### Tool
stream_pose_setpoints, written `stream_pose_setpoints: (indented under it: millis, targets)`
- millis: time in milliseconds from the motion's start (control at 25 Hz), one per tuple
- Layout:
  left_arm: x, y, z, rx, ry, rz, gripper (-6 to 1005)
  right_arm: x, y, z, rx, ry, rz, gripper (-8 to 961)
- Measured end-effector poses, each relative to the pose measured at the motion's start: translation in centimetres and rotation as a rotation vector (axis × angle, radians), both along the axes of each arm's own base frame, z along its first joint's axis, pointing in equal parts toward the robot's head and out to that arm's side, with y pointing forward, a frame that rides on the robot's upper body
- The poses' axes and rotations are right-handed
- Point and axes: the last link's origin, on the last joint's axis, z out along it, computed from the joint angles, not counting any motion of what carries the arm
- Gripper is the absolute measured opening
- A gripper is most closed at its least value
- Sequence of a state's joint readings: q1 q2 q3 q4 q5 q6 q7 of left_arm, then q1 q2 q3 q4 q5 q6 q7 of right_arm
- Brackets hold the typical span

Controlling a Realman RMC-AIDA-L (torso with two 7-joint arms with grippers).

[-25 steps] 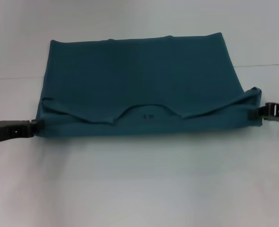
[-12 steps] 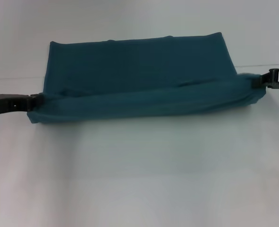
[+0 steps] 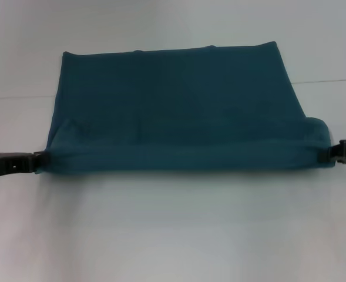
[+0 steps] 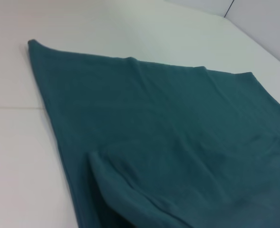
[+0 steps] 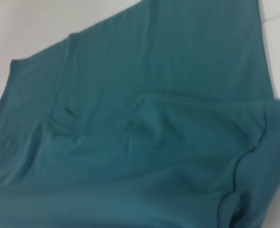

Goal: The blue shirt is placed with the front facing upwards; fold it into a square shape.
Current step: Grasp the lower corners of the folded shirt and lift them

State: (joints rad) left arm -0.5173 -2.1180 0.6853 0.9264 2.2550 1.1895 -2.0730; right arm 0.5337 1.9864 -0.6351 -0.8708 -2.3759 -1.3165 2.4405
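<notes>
Left gripper point(image 3: 39, 161) sits low at the left side of the bench point(image 3: 173, 229), its arm cut off by the picture edge. Its fingers are pinched on the near left corner of the blue shirt point(image 3: 178, 111); the fingertips are hidden in the cloth.

The shirt lies at mid-bench as a wide folded slab with its near edge held up off the bench, plain teal side up. No lettering or collar shows. Its near edge is a rolled fold running straight between the two grippers. The far edge lies straight, with a small ripple. In the left wrist view a loose inner layer point(image 4: 130, 199) bulges at the near corner.

Right gripper point(image 3: 331, 154) grips the near right corner, where the cloth bunches. Bare bench lies open near and far.
</notes>
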Motion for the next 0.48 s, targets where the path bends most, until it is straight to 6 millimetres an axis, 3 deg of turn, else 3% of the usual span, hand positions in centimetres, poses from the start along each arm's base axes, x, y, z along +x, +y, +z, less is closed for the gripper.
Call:
stream_pose_setpoints:
  millis: [480]
  targets:
    - [-0.8,-1.6,-0.2,-0.043,0.005,-0.001,26,1.9,-2.5,-1.6,-0.047,0.029,-0.054,80]
